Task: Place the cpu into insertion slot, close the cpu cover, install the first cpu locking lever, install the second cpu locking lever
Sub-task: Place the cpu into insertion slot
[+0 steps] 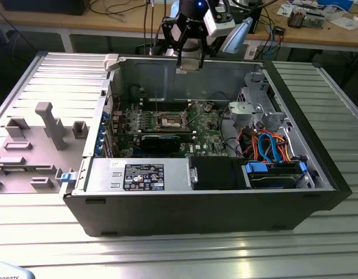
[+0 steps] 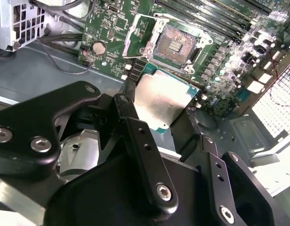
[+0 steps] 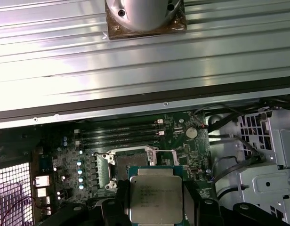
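Observation:
My gripper hangs above the rear wall of the open computer case, well over the motherboard. Its black fingers are shut on the edges of the cpu, a flat square chip whose silver-grey top also shows in the first wrist view. Below and apart from the chip, the insertion slot lies uncovered, with its contact field showing. The silvery cpu cover stands raised at one side of the slot.
A long black card lies across the board in front of the slot. A metal drive cage and coloured cables fill the case on the exterior view's right. A grey fixture plate lies outside the case on the left.

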